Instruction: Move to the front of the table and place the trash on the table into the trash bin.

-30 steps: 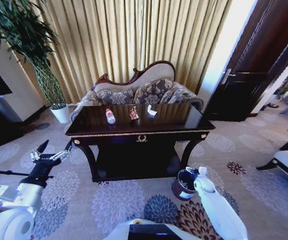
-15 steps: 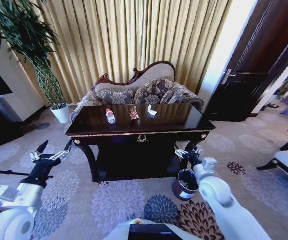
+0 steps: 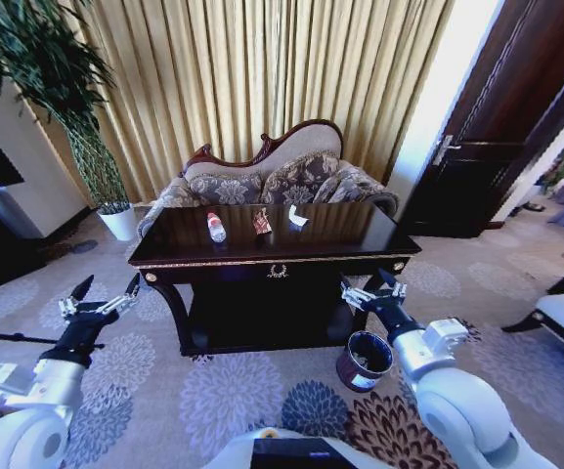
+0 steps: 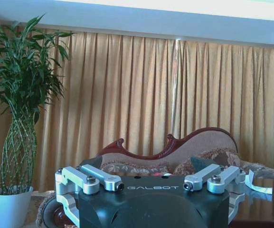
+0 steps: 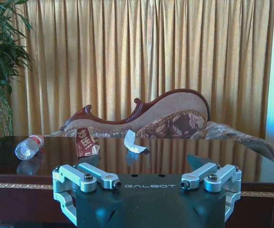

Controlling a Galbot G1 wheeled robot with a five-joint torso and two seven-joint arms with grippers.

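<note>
Right tool (image 3: 372, 291) gapes empty at the tabletop's (image 3: 340, 230) 5 o'clock corner; left tool (image 3: 98, 302) likewise, at 8. The plastic bottle (image 3: 216, 227) looks light, slick: grip mid-body.

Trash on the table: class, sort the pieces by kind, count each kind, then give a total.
Clear plastic bottle with red cap: 1
Reddish-brown crumpled wrapper: 1
White paper scrap: 1 clearly seen
Total on the table: 3
</note>
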